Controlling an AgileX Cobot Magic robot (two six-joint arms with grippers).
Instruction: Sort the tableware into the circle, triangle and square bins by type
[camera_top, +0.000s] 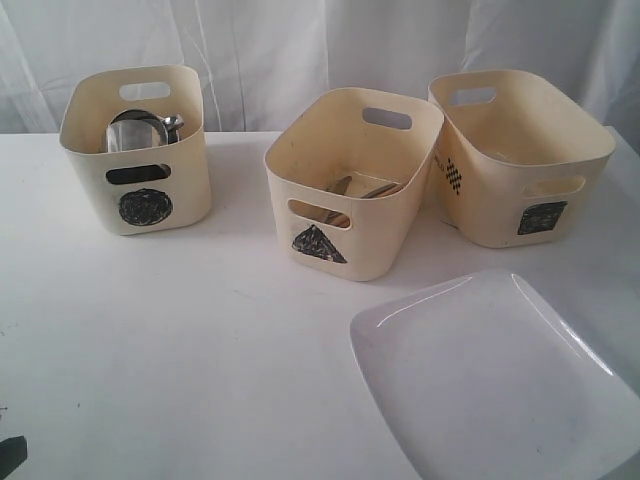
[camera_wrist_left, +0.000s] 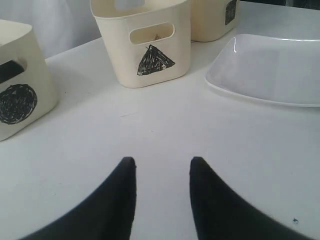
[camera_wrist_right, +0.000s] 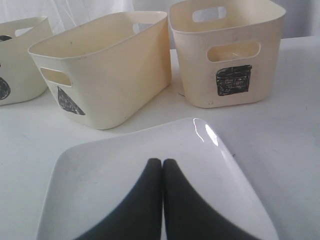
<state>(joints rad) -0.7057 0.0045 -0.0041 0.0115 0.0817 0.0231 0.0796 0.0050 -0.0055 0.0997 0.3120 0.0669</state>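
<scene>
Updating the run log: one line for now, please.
square plate on table, not binned | left gripper open, empty | right gripper shut, facing it

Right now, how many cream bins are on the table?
3. In the exterior view the circle bin stands left, the triangle bin in the middle, the square bin right, behind the plate. No others show.

Exterior view: whole table (camera_top: 150, 350) seen from above, at a distance.
Left wrist view: held low, aimed at triangle bin (camera_wrist_left: 115, 55).
Right wrist view: held close over plate (camera_wrist_right: 100, 170).
Shared: triangle bin, plate.
</scene>
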